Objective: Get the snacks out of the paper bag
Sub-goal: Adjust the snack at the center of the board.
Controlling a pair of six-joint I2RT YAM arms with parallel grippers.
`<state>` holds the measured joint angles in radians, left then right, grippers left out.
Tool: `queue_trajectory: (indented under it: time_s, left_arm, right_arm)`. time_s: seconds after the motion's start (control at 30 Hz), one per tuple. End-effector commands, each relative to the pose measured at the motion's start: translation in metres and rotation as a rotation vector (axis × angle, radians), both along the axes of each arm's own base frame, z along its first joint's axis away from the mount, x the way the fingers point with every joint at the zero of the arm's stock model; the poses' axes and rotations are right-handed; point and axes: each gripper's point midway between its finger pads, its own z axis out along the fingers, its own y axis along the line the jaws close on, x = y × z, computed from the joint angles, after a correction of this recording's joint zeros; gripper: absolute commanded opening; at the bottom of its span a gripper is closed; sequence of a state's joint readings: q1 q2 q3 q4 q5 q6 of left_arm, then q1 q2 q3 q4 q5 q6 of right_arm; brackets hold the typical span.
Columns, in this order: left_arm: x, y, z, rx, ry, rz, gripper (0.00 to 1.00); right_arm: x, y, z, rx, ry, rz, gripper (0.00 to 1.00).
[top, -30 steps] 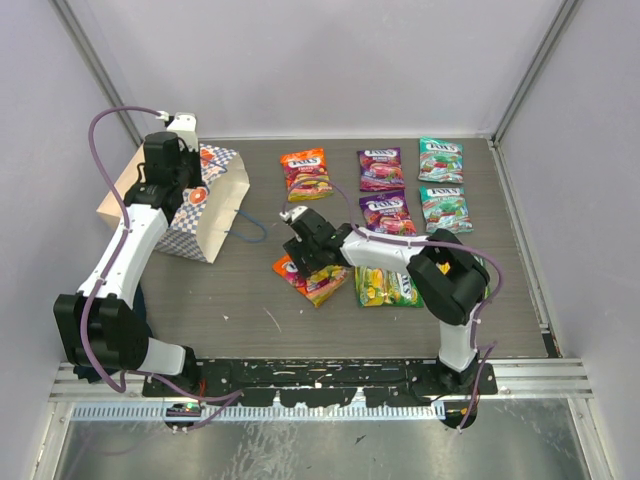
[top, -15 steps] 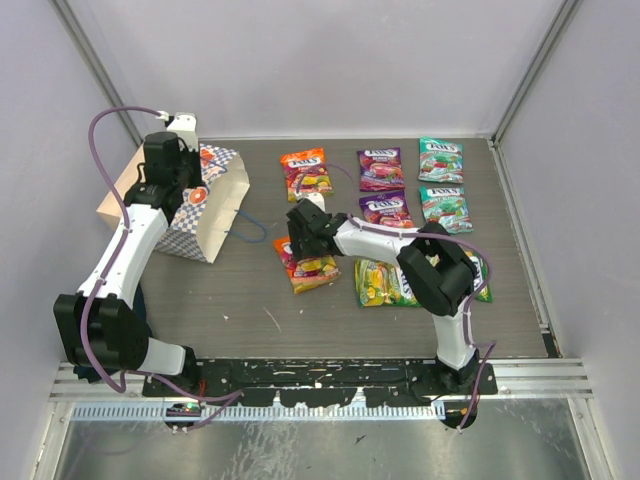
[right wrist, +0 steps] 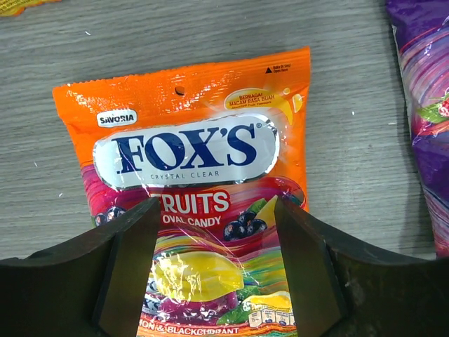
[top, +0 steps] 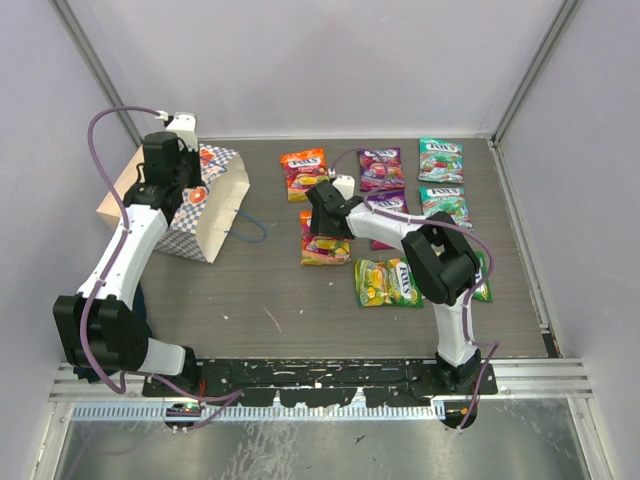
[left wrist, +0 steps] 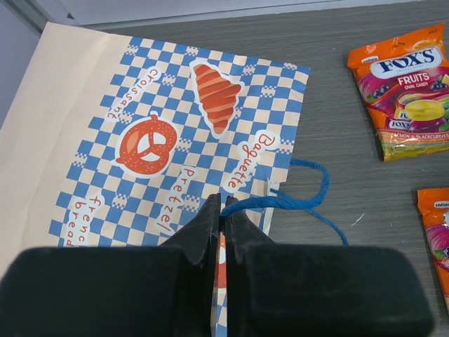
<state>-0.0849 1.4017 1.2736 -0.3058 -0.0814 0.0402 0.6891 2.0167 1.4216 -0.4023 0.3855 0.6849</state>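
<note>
near strip: bare table between the arm bases and the packets, probably the roomiest patch to move through
yellow-green packet: out of the bag and lying flat, nearest of the snacks
right gripper: jaws wide apart, straddling an orange packet that lies flat on the table; it doesn't look clamped
paper bag: on its side at the left with its mouth toward the middle, tucked close to the left wall, so not much room on that side
left gripper: fingers pressed together, pinching the bag's blue cord handle right at the mouth
far rows: second orange packet, two purple packets and teal packets, laid out near the far and right edges; it's tight up there
progress: roughly eight packets are out, so it's likely almost done; the bag's inside isn't visible, so no telling if any are left
</note>
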Motion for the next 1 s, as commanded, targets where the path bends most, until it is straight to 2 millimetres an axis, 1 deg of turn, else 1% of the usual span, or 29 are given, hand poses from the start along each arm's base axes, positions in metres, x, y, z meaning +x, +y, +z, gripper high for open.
queue_trajectory:
  time_s: [0.0,0.17,0.37,0.5,0.63,0.73,0.8,0.9,0.97]
  left_arm:
    - [0.001,0.000,0.040,-0.020,-0.104,0.000,0.03]
    - [0.001,0.000,0.041,-0.024,-0.105,-0.002,0.03]
    - [0.003,-0.002,0.039,-0.027,-0.100,-0.009,0.03]
    - [0.004,-0.002,0.038,-0.027,-0.098,-0.008,0.03]
    - [0.004,-0.002,0.037,-0.027,-0.095,-0.008,0.04]
    - [0.003,-0.002,0.037,-0.027,-0.095,-0.008,0.04]
    - [0.003,-0.002,0.039,-0.027,-0.099,-0.008,0.03]
    - [0.002,-0.002,0.040,-0.027,-0.101,-0.008,0.04]
    - [0.001,-0.002,0.042,-0.028,-0.106,-0.007,0.04]
  right_arm:
    - [0.016,0.014,0.019,0.050,-0.057,-0.029,0.72]
    - [0.016,0.021,0.022,0.082,-0.057,-0.011,0.71]
    - [0.009,0.032,0.013,0.107,-0.036,0.022,0.71]
    - [0.004,0.043,0.010,0.110,-0.029,0.053,0.71]
    - [0.003,0.045,0.016,0.109,-0.045,0.059,0.72]
    - [0.005,0.042,0.030,0.102,-0.075,0.058,0.73]
    - [0.009,0.040,0.044,0.096,-0.108,0.060,0.76]
    - [0.017,0.038,0.075,0.076,-0.170,0.086,0.82]
    - [0.021,0.040,0.100,0.081,-0.215,0.110,0.87]
